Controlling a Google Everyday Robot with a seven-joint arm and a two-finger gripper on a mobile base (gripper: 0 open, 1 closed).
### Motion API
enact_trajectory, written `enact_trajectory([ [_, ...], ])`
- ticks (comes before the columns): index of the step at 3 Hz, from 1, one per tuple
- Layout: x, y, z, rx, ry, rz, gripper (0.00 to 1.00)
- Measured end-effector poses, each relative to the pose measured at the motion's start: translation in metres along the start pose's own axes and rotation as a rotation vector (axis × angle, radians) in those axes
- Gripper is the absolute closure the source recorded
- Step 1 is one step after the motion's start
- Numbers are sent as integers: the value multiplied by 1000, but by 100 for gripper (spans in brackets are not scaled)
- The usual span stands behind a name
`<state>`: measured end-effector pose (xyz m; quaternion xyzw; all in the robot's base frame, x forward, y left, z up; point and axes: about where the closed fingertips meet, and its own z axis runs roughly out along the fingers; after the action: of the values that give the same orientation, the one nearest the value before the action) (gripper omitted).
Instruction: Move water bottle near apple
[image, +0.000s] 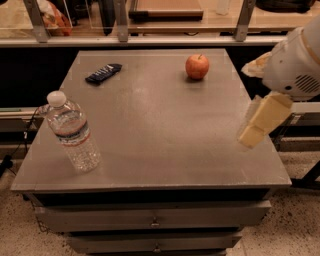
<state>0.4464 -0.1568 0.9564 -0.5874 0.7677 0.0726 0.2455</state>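
The water bottle is clear ribbed plastic with a white cap and a white-blue-red label band. It stands at the near left corner of the grey table, upright. The red-orange apple sits at the far right of the table top. My gripper is a cream-coloured part hanging below a white arm joint at the table's right edge. It is far from the bottle and nearer the apple, and it holds nothing that I can see.
A dark blue flat wrapper bar lies at the far left of the table. Behind the table runs a shelf with metal posts. Drawers are under the table top.
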Motion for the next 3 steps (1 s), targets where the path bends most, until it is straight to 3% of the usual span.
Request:
enact_trajectory([
  [2,-95,28,55,-110,-401,-5,0],
  [3,-142,48,76,-161,-544,-27,0],
])
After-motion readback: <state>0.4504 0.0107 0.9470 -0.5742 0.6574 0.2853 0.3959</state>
